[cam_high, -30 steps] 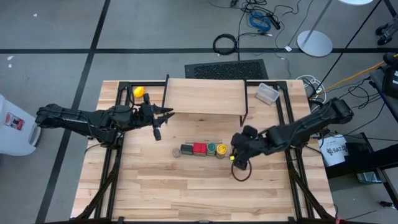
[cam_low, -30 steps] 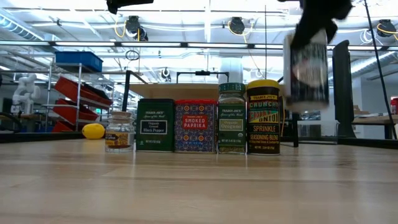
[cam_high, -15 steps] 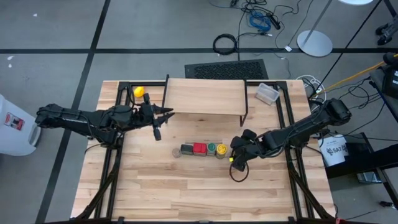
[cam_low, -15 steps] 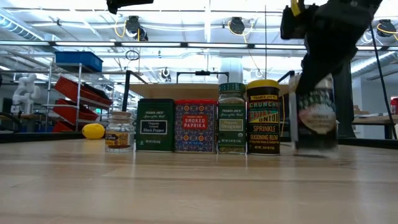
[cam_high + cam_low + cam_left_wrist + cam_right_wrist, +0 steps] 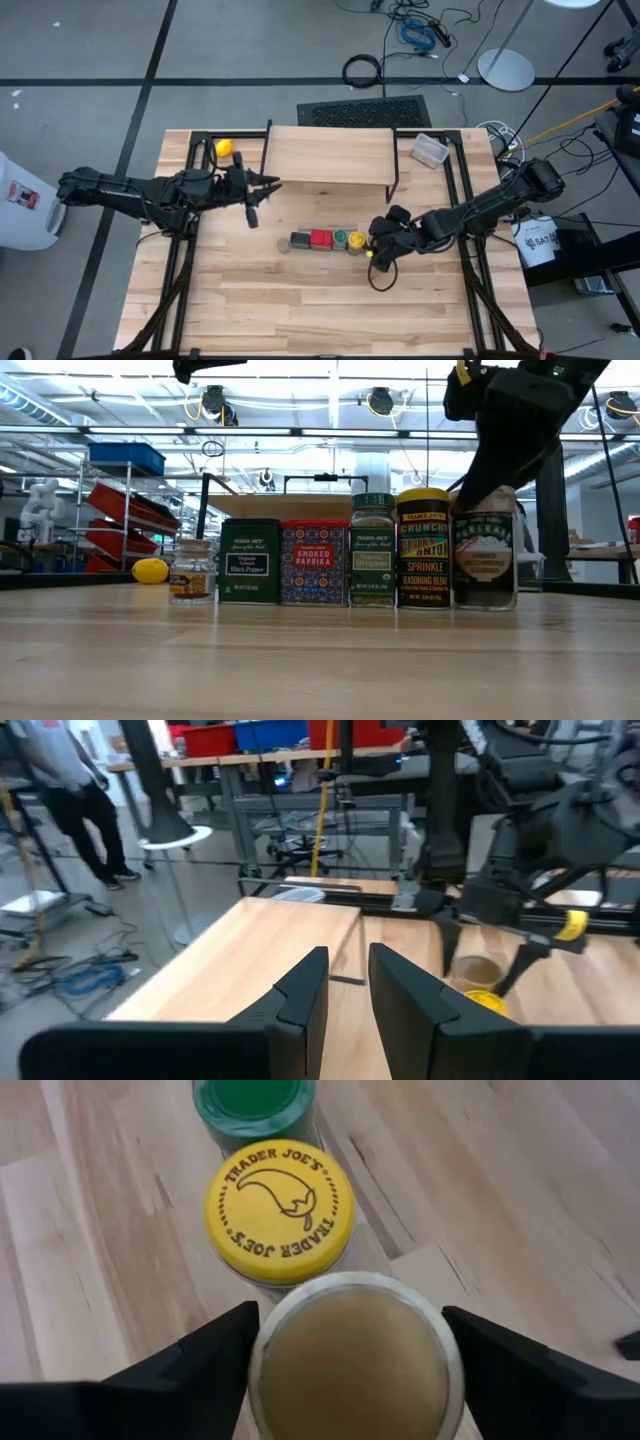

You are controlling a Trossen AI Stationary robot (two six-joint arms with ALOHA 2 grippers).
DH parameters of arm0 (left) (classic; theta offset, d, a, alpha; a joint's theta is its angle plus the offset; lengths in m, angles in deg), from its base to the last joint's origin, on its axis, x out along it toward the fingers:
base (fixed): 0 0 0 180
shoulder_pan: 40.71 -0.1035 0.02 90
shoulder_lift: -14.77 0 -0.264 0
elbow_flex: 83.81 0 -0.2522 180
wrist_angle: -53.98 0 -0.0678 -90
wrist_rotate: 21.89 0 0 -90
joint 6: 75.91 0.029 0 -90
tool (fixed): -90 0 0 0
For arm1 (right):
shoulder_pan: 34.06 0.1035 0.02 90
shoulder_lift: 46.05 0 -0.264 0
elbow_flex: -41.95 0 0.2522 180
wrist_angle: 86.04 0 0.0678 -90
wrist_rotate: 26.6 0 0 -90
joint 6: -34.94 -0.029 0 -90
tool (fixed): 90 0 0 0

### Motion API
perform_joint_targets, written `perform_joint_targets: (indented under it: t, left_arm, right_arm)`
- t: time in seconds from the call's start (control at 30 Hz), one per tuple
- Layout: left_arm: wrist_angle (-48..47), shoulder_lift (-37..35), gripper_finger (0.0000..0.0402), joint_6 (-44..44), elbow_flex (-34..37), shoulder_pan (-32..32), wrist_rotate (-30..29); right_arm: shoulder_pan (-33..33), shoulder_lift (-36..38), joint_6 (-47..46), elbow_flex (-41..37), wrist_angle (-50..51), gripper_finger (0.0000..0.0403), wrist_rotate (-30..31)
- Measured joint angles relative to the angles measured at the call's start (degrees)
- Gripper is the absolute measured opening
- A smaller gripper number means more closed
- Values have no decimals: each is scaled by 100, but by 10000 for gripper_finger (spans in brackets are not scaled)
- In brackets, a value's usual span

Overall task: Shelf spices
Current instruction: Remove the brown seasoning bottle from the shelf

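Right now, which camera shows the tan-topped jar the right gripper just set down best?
The low view: the tan-topped jar stands upright beside the yellow-lidded jar, label readable. The right wrist view shows only its top between open fingers; the high view hides it under the right gripper.

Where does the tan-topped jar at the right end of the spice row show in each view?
High view: tan-topped jar hidden under the right gripper, right of the yellow-lidded jar.
Low view: tan-topped jar at the row's right end, standing on the table.
Left wrist view: far off, beneath the other arm's gripper.
Right wrist view: bottom centre, between the fingers.
Shared landmark: the yellow-lidded jar beside it.
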Motion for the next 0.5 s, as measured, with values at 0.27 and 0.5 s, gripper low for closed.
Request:
perform_joint_targets:
  t: [0.27, 0.5]
  left_arm:
    - [-69, 0, 84, -203, 0, 2, 121]
    - [-373, 0, 84, -375, 0, 13, 129]
  right_arm:
    - [43, 25, 39, 47, 71, 320, -66]
    - [280, 86, 147, 323, 556, 319, -196]
